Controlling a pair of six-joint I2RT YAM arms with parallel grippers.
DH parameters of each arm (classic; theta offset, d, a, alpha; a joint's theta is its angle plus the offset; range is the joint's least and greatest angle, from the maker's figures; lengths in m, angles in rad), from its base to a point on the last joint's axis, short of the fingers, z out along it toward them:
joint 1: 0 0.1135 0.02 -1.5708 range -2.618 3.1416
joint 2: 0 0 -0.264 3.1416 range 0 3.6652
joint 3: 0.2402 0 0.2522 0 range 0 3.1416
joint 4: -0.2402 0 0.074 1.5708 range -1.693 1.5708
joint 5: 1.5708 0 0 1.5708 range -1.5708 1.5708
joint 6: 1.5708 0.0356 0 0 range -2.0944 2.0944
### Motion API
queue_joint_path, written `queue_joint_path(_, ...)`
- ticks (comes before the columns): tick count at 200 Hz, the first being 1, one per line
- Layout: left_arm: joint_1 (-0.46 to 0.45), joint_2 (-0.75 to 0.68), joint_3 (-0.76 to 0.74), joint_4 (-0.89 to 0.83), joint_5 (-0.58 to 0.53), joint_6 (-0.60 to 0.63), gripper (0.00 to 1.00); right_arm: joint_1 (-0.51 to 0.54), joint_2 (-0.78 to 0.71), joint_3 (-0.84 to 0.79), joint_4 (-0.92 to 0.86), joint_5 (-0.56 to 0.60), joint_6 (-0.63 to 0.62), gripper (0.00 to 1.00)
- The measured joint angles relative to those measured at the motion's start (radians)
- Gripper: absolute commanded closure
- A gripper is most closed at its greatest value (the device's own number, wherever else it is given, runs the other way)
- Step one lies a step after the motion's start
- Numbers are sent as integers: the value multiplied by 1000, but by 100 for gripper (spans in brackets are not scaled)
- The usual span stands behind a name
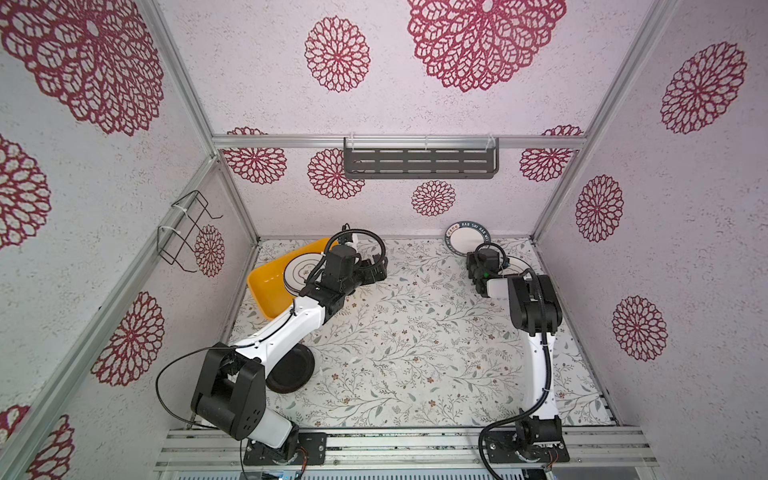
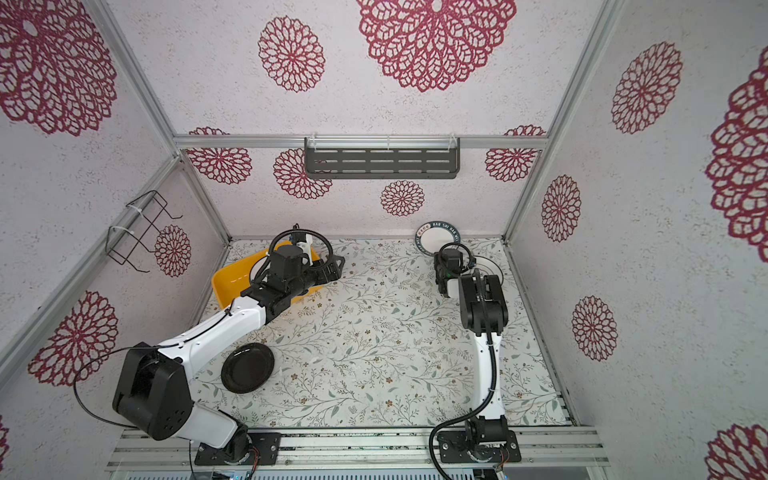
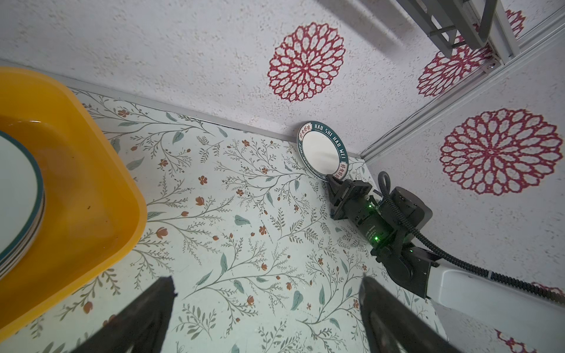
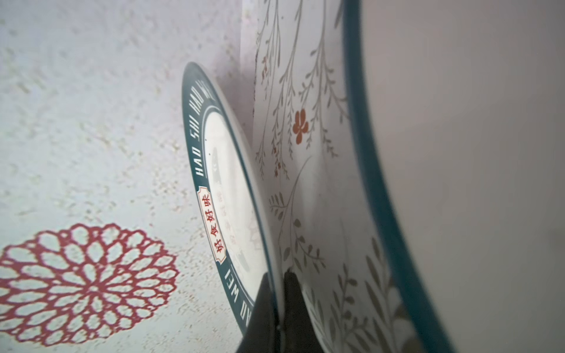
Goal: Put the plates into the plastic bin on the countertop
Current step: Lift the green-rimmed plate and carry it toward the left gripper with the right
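Note:
A white plate with a teal lettered rim (image 1: 467, 239) (image 3: 322, 151) (image 4: 226, 183) leans on edge against the back wall at the far right. My right gripper (image 3: 331, 181) (image 4: 276, 293) is shut on its lower rim. Beside it a second teal-rimmed plate (image 1: 517, 266) (image 4: 458, 152) lies flat, partly under the right wrist. The yellow plastic bin (image 1: 259, 286) (image 3: 91, 198) sits at the back left of the countertop (image 1: 415, 332) and holds a stack of plates (image 1: 301, 272) (image 3: 18, 195). My left gripper (image 1: 376, 266) (image 3: 266, 305) hovers open and empty just right of the bin. A glossy black plate (image 2: 247, 368) lies near the left arm's base.
A grey slotted shelf (image 1: 419, 162) hangs on the back wall, and a black wire rack (image 1: 183, 232) on the left wall. Walls close in the countertop on three sides. The left arm reaches over the bin's right half.

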Motion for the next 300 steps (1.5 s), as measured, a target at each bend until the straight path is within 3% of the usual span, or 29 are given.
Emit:
queue_joint_path(56,0,-19,-12,-10,0,-2,3,12,-28,-78,74,-3,10,100)
queue_joint_path(145,18,-256,-114,-96,46,3,3,126,-238,-386,45,-107,4,100)
queue_joint_path(193,144,-315,-95,-252,209,33,3,215,-419,-470,-54,-225,-64,100)
queue_joint_path(244,248,-278,39,-486,330,140,1,324,-599,-483,-162,-348,-211,100)
queue_joint_path(300,402,-210,10,-526,515,154,2,442,-672,-480,-256,-469,-346,100)
